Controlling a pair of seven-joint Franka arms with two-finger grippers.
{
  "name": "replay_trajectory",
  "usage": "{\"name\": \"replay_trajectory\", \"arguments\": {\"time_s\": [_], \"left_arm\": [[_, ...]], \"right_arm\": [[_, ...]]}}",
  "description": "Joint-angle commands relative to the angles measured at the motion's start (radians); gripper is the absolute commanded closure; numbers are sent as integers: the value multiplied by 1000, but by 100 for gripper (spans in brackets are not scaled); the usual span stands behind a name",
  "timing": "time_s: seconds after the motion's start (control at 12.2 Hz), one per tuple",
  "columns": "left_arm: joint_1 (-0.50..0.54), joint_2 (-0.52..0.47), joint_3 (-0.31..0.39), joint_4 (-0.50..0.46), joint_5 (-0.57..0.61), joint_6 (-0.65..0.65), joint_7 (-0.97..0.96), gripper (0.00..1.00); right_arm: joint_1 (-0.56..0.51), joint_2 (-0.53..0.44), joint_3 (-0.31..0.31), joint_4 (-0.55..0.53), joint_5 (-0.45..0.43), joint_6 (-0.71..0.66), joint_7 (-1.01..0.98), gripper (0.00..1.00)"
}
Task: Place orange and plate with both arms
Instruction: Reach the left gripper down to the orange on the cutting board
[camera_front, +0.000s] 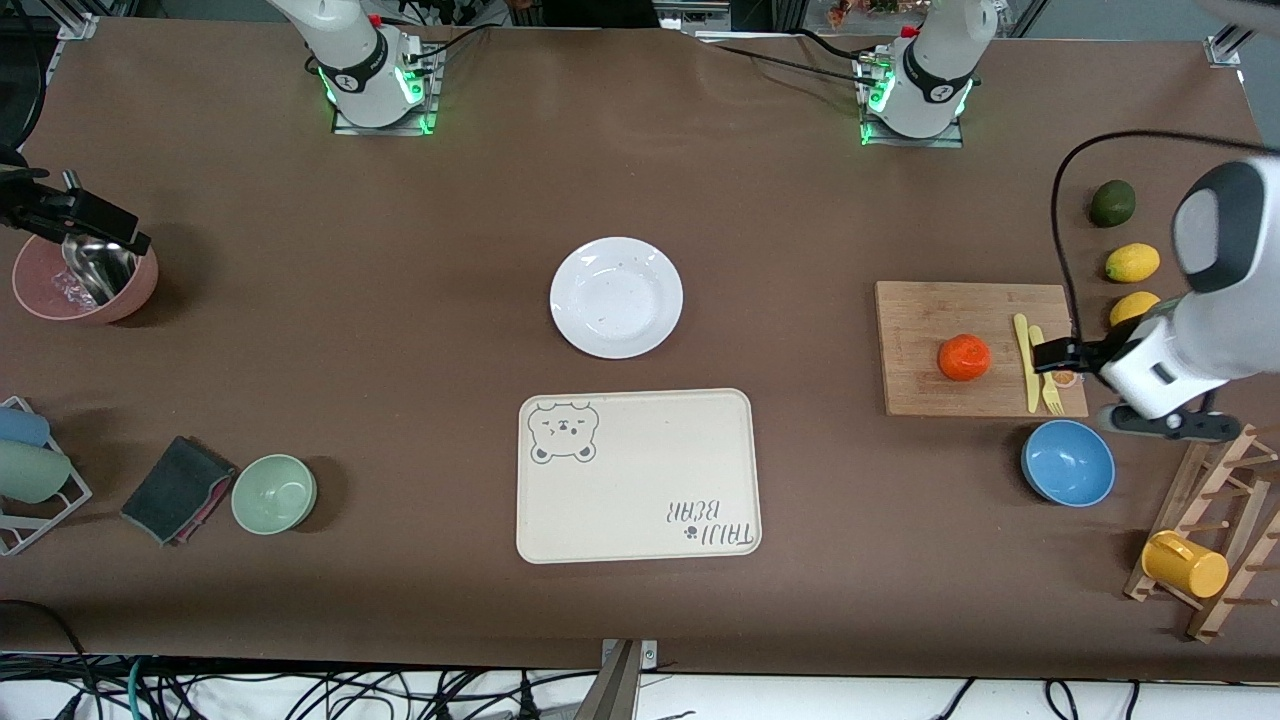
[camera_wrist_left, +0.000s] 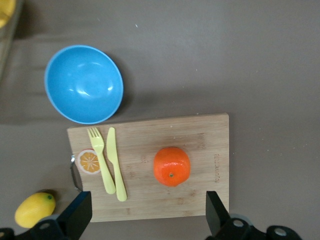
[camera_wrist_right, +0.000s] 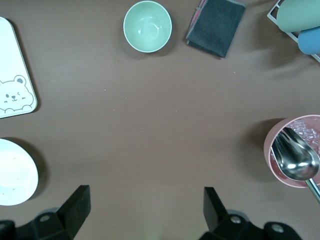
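The orange (camera_front: 964, 357) (camera_wrist_left: 171, 166) lies on a wooden cutting board (camera_front: 925, 305) (camera_wrist_left: 200, 137) toward the left arm's end of the table. The white plate (camera_front: 616, 297) (camera_wrist_right: 12, 172) rests on the table's middle, farther from the front camera than the bear tray. My left gripper (camera_front: 1062, 355) (camera_wrist_left: 148, 205) hangs open above the board, its fingers wide apart and the orange well below them. My right gripper (camera_wrist_right: 145, 200) is open too, high over bare table between the plate and a pink bowl, holding nothing.
A cream bear tray (camera_front: 640, 470) lies nearer the front camera than the plate. A yellow knife and fork (camera_front: 1030, 365) share the board, with a blue bowl (camera_front: 1068, 462), lemons (camera_front: 1132, 262) and a mug rack (camera_front: 1200, 540) around it. Pink bowl with spoon (camera_front: 85, 280), green bowl (camera_front: 274, 493) and cloth (camera_front: 175, 490) are at the right arm's end.
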Motion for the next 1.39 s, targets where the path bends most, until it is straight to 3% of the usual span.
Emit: {"name": "replay_trajectory", "arguments": {"time_s": [0.0,0.57,0.9,1.31], "left_arm": [[-26,56,0,4,-19,19,-8,0],[-14,-47,0,-385,-14,375,-11,0],[6,-36,0,-482,-16,499,-21,0],[4,-19,0,-524,-16,524,-93,0]], "right_arm": [[-2,3,5,22,6,-7,12,0],[-1,3,6,22,6,-7,13,0],[-2,3,0,21,6,-9,12,0],[-4,3,-2,21,6,-10,12,0]]}}
